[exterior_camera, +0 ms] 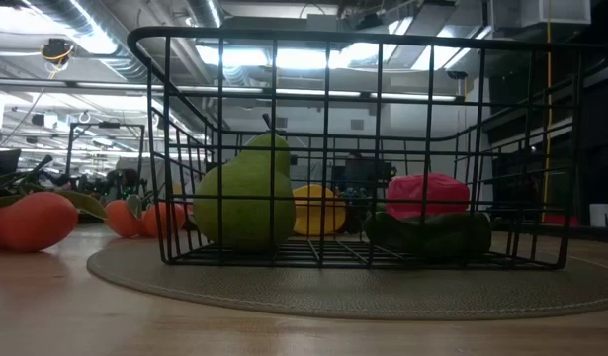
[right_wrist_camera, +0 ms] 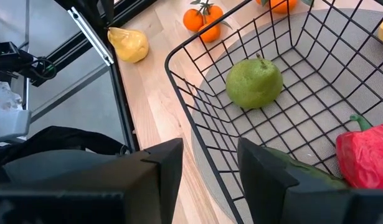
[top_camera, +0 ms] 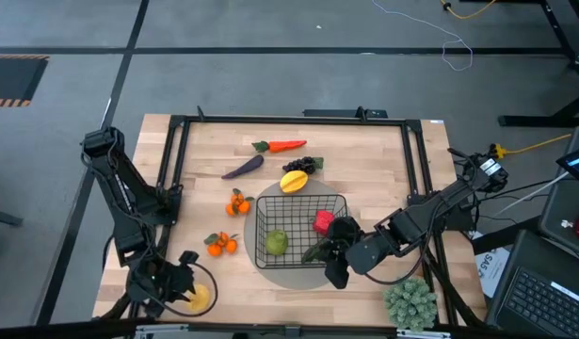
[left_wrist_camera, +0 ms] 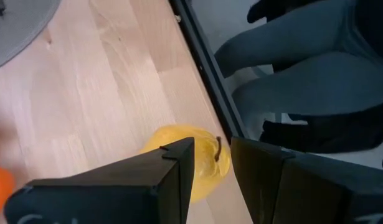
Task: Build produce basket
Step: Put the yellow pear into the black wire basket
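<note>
The yellow fruit (top_camera: pixel 199 297) lies on the surface's near-left corner, directly under the released left gripper (top_camera: pixel 181 282), well apart from the basket (top_camera: pixel 261 209), where the right gripper (top_camera: pixel 338 247) hangs, fingers parted, holding nothing.

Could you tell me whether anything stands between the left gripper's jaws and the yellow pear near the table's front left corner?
Nothing visible does. The left gripper hangs right over the yellow pear, its jaws open with only bare table around the fruit. The basket sits well off to its right.
</note>
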Controlling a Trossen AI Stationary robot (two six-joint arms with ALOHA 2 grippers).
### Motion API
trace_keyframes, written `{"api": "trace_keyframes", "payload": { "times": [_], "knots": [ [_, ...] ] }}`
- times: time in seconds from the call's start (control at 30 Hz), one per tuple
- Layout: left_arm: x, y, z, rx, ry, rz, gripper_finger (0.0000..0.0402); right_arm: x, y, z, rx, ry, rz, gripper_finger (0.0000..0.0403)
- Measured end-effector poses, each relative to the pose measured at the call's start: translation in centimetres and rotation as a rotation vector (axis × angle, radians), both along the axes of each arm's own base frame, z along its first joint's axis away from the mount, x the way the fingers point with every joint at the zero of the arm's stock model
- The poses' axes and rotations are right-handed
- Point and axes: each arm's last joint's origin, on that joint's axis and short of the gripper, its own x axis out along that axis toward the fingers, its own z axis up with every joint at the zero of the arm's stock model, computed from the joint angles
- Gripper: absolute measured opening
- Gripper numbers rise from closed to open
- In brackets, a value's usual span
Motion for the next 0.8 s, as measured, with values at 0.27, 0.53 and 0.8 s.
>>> {"api": "trace_keyframes", "payload": {
  "times": [0.27, 0.53, 0.8],
  "knots": [
    [0.3, -0.8, -1.6, 0.052, 0.039, 0.006, 0.0094, 0.0, 0.0, 0.0, -0.001, 0.0, 0.001, 0.0142],
    [0.4, -0.9, -1.9, 0.061, 0.043, 0.006, 0.0094, 0.0, 0.0, 0.0, -0.003, 0.0, 0.002, 0.0142],
    [0.4, -0.9, -1.9, 0.064, 0.042, 0.004, 0.0086, 0.0, 0.0, 0.0, -0.003, 0.0, 0.002, 0.0142]
  ]
}}
